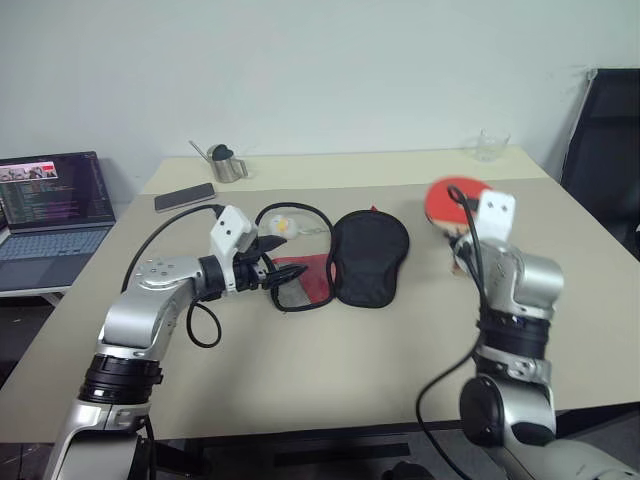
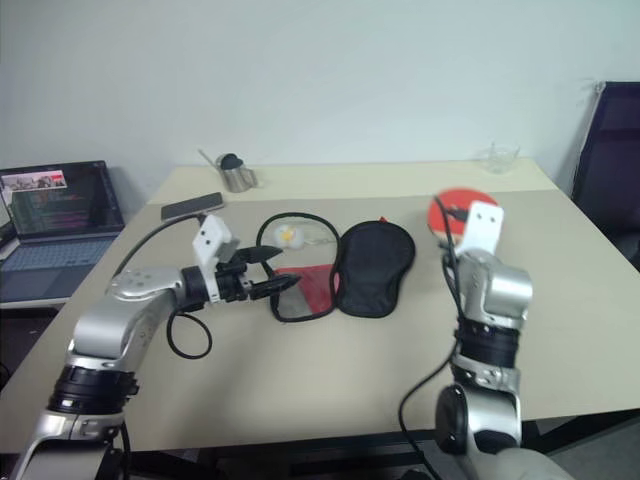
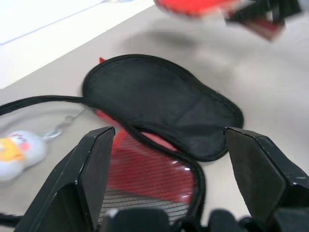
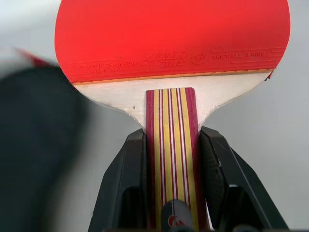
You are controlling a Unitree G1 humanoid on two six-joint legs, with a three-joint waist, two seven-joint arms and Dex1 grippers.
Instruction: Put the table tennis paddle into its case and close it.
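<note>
The table tennis paddle (image 4: 174, 34), red-faced with a striped wooden handle, is lifted off the table at the right, and my right gripper (image 4: 172, 137) is shut on its handle. In the left eye view the paddle (image 1: 447, 198) shows beyond my right wrist. The case (image 1: 370, 255) lies unzipped mid-table, black side up, with its red mesh half (image 1: 305, 275) spread to the left and a white charm (image 1: 283, 226) behind it. My left gripper (image 2: 280, 270) is open at the red mesh half's near-left edge. Its fingers (image 3: 91, 174) stand wide on either side of the mesh, holding nothing.
A laptop (image 1: 50, 215) sits on a side table at the left. A phone (image 1: 185, 196) and a metal cup (image 1: 228, 165) stand at the back left of the table, a glass bowl (image 1: 491, 145) at the back right. A black chair (image 1: 610, 130) is beyond the right edge.
</note>
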